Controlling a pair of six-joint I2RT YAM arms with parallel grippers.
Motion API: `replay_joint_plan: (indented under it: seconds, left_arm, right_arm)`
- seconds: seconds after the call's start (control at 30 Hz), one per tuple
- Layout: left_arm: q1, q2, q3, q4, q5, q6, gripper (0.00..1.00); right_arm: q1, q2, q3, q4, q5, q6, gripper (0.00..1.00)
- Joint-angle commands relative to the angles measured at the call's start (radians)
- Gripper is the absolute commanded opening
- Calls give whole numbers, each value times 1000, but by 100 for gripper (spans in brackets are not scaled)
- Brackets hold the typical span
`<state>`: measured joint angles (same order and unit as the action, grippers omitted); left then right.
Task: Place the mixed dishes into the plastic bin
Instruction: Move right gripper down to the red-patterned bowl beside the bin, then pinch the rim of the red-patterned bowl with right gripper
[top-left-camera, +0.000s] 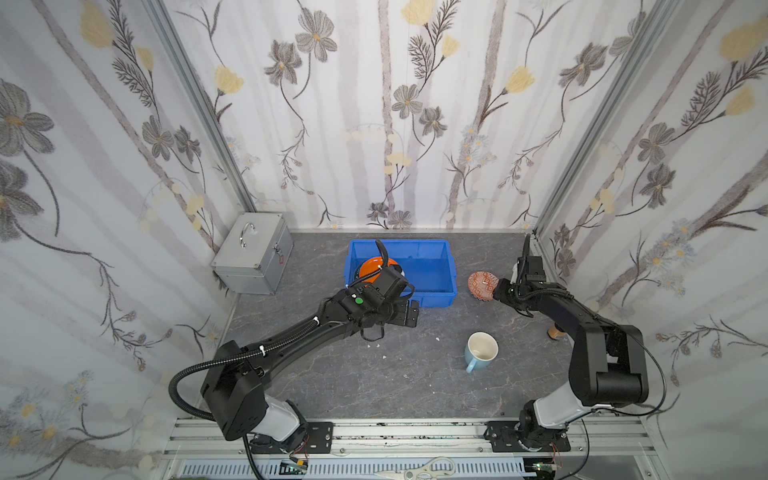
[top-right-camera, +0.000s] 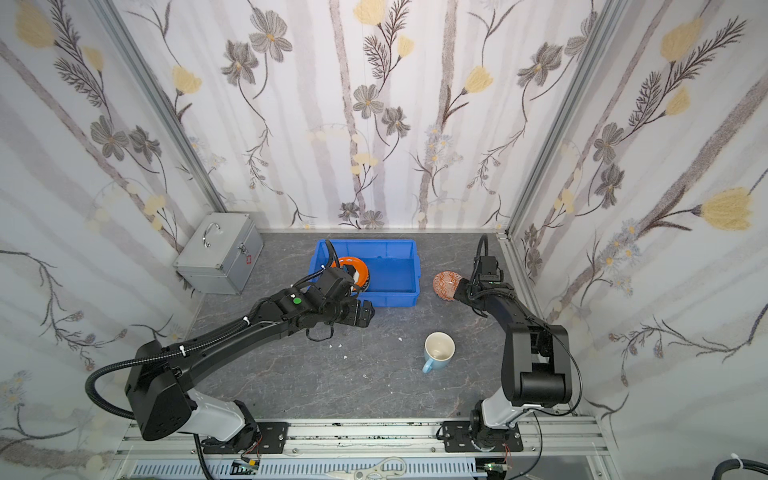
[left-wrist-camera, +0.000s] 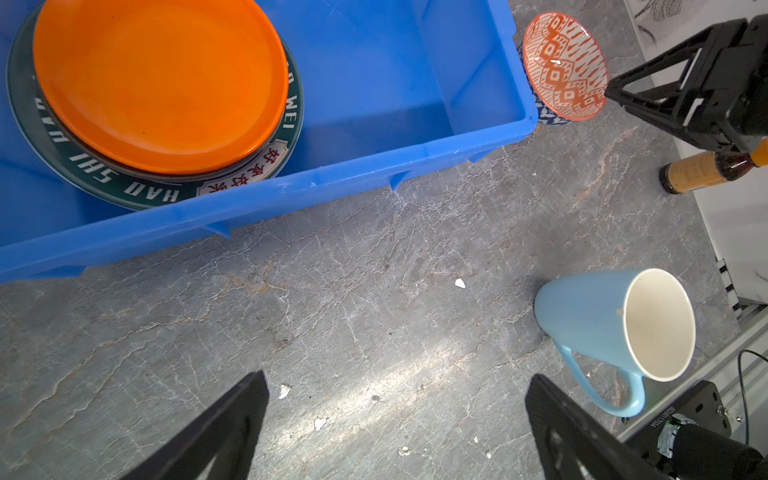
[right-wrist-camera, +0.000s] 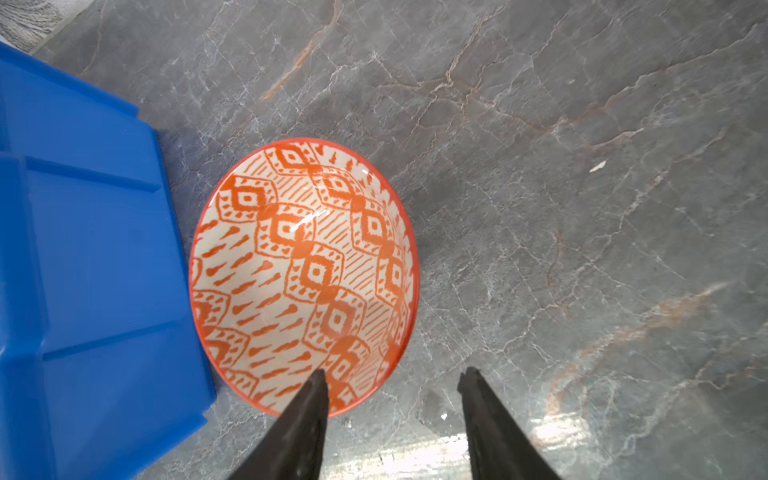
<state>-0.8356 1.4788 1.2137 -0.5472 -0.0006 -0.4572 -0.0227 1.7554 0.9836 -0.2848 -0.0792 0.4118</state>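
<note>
**Bowl rim between parted jaws, beside the bin**

Our right end effector (right-wrist-camera: 393, 372) stands partly open and grips nothing. One finger (right-wrist-camera: 305, 419) hangs over the inside of the orange-patterned bowl (right-wrist-camera: 303, 266), its mate outside the rim. The bowl sits on the desk (left-wrist-camera: 332, 311) just beside the blue bin (right-wrist-camera: 95, 249). Our left end effector (left-wrist-camera: 397, 376) is spread wide and empty above bare desk. In the bin, the orange plate (left-wrist-camera: 158, 83) lies on the lettered plate (left-wrist-camera: 124, 191). The pale blue mug (left-wrist-camera: 582, 320) stands on the desk, apart.

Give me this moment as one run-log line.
in bin: orange plate on lettered plate | outside bin: bowl, mug | left gripper: open, empty | right gripper: open, astride bowl rim
</note>
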Motion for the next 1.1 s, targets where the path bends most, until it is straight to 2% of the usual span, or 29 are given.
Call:
replay_joint_plan:
  seconds: [0.0,0.33,0.5,0.7,0.87,1.07]
  left_arm:
    - [0,8,18,-26,-27,26,100]
    - [10,3,0,-37,-51,39,100]
    - [19,-3,-20,-28,-53,35,100]
    - [30,-12,-43,-20,-49,33,100]
    - [38,-30,-67,-10,-49,30,100]
    - [49,-67,-105,4,-53,24,100]
  right_arm:
    - [-1,47,25,76,2,25,48]
    - [-2,168,90,96,-11,28,39]
    - [-2,198,121,83,-11,25,26]
    - [-2,208,131,71,-13,19,15]
    - [-2,209,140,62,-23,18,9]
    - [-2,184,165,36,-32,16,7]
